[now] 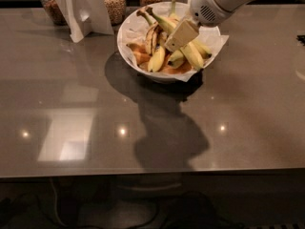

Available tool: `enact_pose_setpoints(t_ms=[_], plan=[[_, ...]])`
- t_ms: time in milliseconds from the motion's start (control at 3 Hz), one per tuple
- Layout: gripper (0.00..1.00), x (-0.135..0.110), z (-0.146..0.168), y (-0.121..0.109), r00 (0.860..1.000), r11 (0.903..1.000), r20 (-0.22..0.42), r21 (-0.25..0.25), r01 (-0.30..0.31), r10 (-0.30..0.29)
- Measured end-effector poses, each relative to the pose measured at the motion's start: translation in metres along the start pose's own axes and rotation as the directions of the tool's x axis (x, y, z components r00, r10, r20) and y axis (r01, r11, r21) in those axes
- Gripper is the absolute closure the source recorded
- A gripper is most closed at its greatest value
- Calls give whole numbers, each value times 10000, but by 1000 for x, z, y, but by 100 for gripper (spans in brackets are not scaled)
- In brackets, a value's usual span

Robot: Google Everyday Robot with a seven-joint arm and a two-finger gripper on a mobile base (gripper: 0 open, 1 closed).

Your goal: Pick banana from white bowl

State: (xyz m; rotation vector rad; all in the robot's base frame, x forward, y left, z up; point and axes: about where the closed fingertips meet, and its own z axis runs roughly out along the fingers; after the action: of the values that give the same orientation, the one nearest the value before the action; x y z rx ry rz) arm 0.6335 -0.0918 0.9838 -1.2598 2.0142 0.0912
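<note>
The white bowl (pixel 127 38) with a paper liner stands at the back middle of the grey table. It holds several bananas. The long bright yellow banana (pixel 193 55) lies diagonally, its greenish-brown stem (pixel 153 13) pointing up to the back left. A brown-streaked banana (pixel 151 37) and short stubby bananas (pixel 157 58) lie beside it. My gripper (pixel 180 34) reaches in from the upper right and sits low over the middle of the long banana, hiding that part of it. The sticker is hidden.
Glass jars of grains (pixel 114 1) stand behind the bowl at the back left and back middle. A white folded card stand (pixel 82 9) is left of the bowl. The table's front edge (pixel 152 171) runs across the lower frame.
</note>
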Motion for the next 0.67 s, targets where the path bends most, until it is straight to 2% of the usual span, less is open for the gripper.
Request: enact_pose_setpoints(t_ms=[333, 667], plan=[[40, 2, 18, -11, 9998, 9998, 113, 129, -148, 146], [36, 7, 37, -21, 9996, 9995, 120, 193, -267, 265]])
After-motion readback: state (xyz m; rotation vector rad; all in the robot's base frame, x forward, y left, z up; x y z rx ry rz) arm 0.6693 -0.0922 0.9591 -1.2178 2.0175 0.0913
